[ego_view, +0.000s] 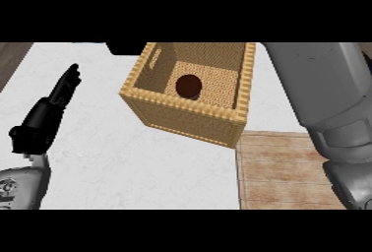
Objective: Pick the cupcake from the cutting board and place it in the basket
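Cupcake (189, 86) sits dark and round on floor of basket (190, 119). Basket on white table (138, 162), to right of left hand (45, 115). Left hand fingers (68, 81) straight, pressed together, holding nothing. Cutting board (280, 170) bare, low right of fingers. Right hand hidden; only grey arm (327, 88) shows.

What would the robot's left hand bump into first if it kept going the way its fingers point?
Probably nothing. The left hand points up and slightly right across bare white counter; the basket sits off to its right, likely outside that line, though depth is hard to judge.
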You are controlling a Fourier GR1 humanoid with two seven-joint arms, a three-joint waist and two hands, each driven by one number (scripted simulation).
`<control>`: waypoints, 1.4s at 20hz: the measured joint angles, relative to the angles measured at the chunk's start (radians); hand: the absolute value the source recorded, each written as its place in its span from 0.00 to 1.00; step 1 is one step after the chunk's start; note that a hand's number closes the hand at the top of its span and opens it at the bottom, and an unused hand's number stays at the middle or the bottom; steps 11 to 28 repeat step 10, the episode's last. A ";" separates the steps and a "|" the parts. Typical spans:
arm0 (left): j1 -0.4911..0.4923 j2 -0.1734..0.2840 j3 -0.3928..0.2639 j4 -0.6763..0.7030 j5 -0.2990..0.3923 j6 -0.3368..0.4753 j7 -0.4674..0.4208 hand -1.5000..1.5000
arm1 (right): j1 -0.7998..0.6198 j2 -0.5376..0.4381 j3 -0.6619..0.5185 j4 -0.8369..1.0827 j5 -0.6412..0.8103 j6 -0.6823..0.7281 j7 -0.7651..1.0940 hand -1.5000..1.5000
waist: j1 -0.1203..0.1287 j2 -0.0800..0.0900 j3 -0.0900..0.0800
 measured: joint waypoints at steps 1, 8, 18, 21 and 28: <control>0.004 0.003 0.004 0.000 0.004 -0.004 -0.002 0.50 | -0.002 -0.007 -0.022 -0.010 -0.001 -0.039 0.008 0.00 | -0.001 -0.001 0.000; 0.024 -0.002 0.010 -0.002 0.001 0.003 -0.023 0.50 | 0.065 -0.092 -0.145 -0.051 0.008 -0.257 -0.016 0.00 | -0.008 -0.001 0.000; 0.024 0.000 0.016 0.013 0.002 0.000 -0.035 0.50 | 0.085 -0.131 -0.181 -0.054 0.002 -0.286 -0.030 0.00 | -0.010 0.000 0.000; 0.024 0.000 0.016 0.013 0.002 0.000 -0.035 0.50 | 0.085 -0.131 -0.181 -0.054 0.002 -0.286 -0.030 0.00 | -0.010 0.000 0.000; 0.024 0.000 0.016 0.013 0.002 0.000 -0.035 0.50 | 0.085 -0.131 -0.181 -0.054 0.002 -0.286 -0.030 0.00 | -0.010 0.000 0.000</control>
